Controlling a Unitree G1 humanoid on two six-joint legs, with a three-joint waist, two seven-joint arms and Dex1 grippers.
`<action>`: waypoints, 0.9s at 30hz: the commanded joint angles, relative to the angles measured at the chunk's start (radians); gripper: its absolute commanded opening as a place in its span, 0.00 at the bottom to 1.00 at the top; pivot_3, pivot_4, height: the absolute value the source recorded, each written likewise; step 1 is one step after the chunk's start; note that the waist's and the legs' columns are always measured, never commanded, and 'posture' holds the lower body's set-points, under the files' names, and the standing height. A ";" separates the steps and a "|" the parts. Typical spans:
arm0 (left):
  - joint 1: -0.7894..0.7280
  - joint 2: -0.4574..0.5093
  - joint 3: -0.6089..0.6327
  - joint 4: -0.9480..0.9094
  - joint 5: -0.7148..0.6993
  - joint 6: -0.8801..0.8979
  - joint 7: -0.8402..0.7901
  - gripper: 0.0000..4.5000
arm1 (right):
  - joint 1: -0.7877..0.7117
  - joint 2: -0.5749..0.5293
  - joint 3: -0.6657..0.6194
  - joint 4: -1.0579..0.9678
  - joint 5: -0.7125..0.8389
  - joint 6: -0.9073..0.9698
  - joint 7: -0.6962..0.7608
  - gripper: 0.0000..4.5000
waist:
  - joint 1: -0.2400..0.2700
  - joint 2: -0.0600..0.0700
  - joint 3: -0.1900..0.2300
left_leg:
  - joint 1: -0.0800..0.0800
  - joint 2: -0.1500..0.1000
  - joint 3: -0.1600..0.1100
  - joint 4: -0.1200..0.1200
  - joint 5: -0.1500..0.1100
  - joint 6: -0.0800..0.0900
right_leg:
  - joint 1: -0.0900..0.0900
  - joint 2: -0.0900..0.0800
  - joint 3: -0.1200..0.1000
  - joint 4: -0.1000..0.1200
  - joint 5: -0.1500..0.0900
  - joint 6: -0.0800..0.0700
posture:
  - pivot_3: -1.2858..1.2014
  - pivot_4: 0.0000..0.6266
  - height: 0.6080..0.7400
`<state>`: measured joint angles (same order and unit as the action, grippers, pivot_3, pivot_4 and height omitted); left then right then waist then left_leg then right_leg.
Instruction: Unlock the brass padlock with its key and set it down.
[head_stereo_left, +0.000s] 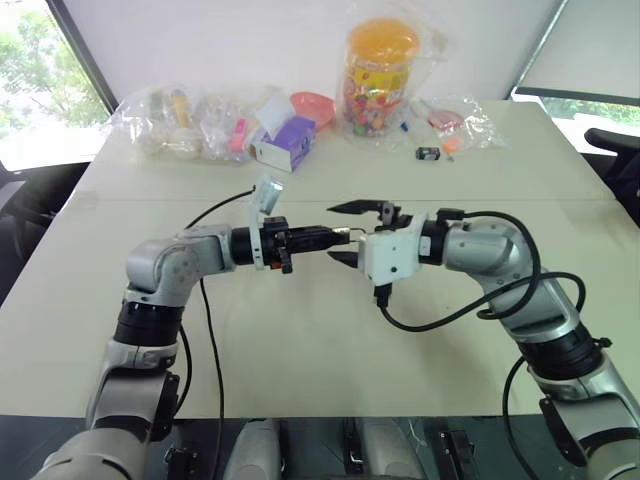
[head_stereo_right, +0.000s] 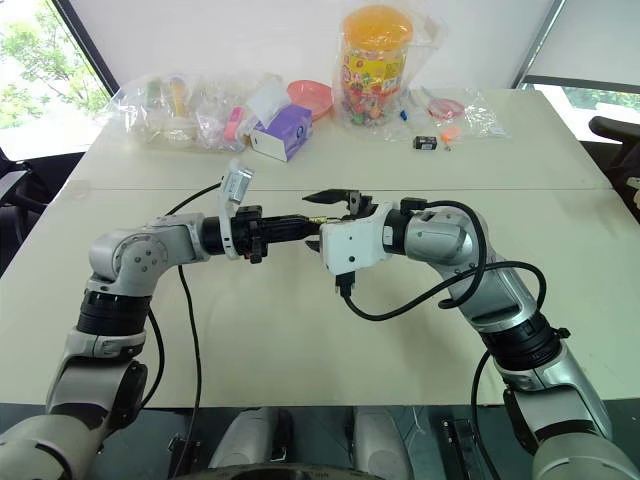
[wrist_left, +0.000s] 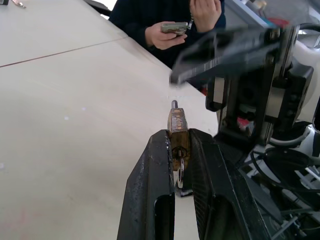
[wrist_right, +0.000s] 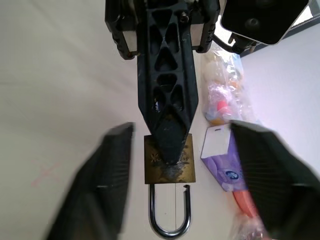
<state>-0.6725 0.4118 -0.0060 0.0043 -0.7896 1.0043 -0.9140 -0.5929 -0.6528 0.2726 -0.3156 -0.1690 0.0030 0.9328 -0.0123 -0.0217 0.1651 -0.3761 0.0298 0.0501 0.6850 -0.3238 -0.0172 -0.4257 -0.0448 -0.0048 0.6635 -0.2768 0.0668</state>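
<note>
The brass padlock (wrist_right: 169, 170) hangs in the air over the middle of the table, pinched at its body by my left gripper (head_stereo_left: 335, 238), which is shut on it. Its silver shackle (wrist_right: 169, 220) sticks out past the fingertips, and one leg stands free of the body with a small gap. A silver key (wrist_left: 180, 175) sits in the keyhole between the left fingers (wrist_left: 150, 170). My right gripper (head_stereo_left: 350, 233) faces the left one, open, with one finger on each side of the padlock and touching nothing.
Along the far edge of the cream table (head_stereo_left: 300, 340) lie clear bags of small items, a purple box (head_stereo_left: 290, 140), a pink bowl (head_stereo_left: 312, 105), a jar with an orange lid (head_stereo_left: 379, 75) and a small black object (head_stereo_left: 428, 153). A person's hands (wrist_left: 175, 27) hold a phone beside the table.
</note>
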 joint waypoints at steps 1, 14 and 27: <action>-0.020 0.019 0.022 -0.023 -0.018 0.000 -0.020 0.00 | 0.014 -0.025 -0.046 -0.058 0.053 0.042 0.024 0.99 | 0.000 0.000 0.000 | 0.000 0.000 0.000 0.000 0.000 0.000 | 0.000 0.000 0.000 0.000 0.000 0.000 | 0.52 0.24 1.00; -0.054 0.065 0.021 0.034 0.010 -0.037 -0.065 0.00 | 0.049 -0.027 -0.257 -0.219 0.482 0.601 0.023 0.10 | 0.000 0.000 0.000 | 0.000 0.000 0.000 0.000 0.000 0.000 | 0.000 0.000 0.000 0.000 0.000 0.000 | 0.52 0.24 1.00; -0.068 0.074 0.004 0.014 -0.010 -0.009 -0.126 0.00 | 0.027 -0.002 -0.199 -0.197 0.509 0.658 -0.087 0.01 | 0.001 0.000 0.000 | 0.000 0.000 0.000 0.000 0.000 0.000 | 0.000 0.000 0.000 0.000 0.000 0.000 | 0.52 0.24 1.00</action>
<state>-0.7219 0.4721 -0.0065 0.0619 -0.7762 0.9953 -1.0136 -0.5443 -0.6558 0.0797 -0.5110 0.3449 0.6862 0.8573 -0.0114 -0.0217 0.1651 -0.3766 0.0297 0.0498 0.6847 -0.3241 -0.0168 -0.4257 -0.0446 -0.0048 0.6631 -0.2768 0.0668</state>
